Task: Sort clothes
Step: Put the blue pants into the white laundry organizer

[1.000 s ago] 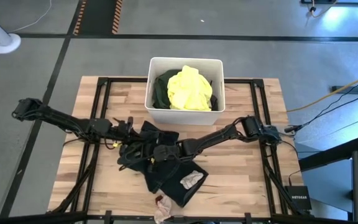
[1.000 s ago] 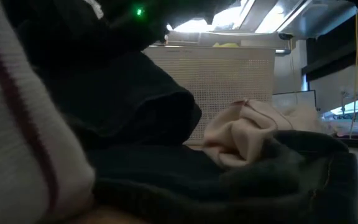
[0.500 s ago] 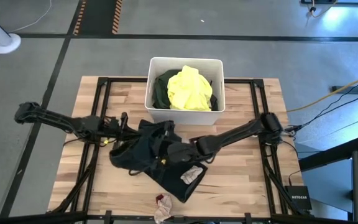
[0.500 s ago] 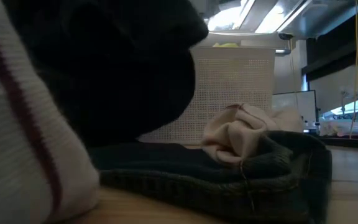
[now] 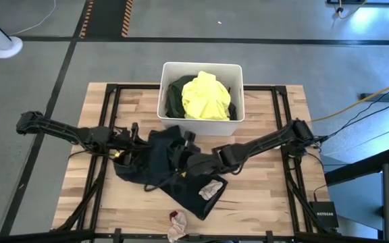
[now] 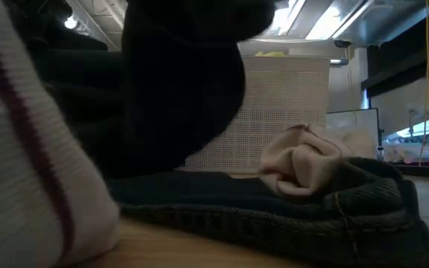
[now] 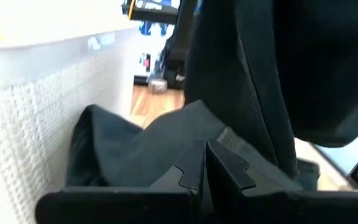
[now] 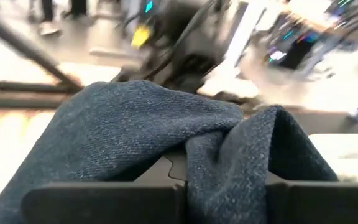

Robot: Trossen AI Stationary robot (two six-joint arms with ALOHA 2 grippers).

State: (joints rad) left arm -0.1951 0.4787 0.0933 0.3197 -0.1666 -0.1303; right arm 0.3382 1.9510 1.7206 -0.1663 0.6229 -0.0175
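Dark jeans [image 5: 159,158] are held up between my two grippers just in front of the white bin [image 5: 201,124]. My left gripper [image 5: 139,140] is shut on their left part, and my right gripper [image 5: 181,154] is shut on their middle. In the low view the raised cloth [image 6: 177,89] hangs dark. The jeans' near end [image 5: 194,200] lies on the table with a small pink piece [image 5: 211,190] on it. A bright yellow top [image 5: 204,96] and a dark green shirt [image 5: 173,94] lie in the bin. My left gripper pinches a fold of the dark cloth [image 7: 197,140] between its two fingers, coming level from the table's left. The cloth rises from the fingers and hangs beside them. My right gripper pinches a bunched fold of denim [image 8: 210,155] that drapes over its fingers. It comes from the table's right, and the denim's lower end lies on the table.
A white piece with maroon stripes [image 5: 176,223] lies at the table's near edge and fills the left of the low view [image 6: 21,164]. The bin's mesh wall [image 7: 30,99] stands close to my left gripper. Bare wood shows at the table's left and right.
My right gripper has gone up and toward the bin with the jeans. The jeans' upper part has lifted off the table and spread between the grippers. The near end with the pink piece has stayed on the table and been drawn a little toward the right.
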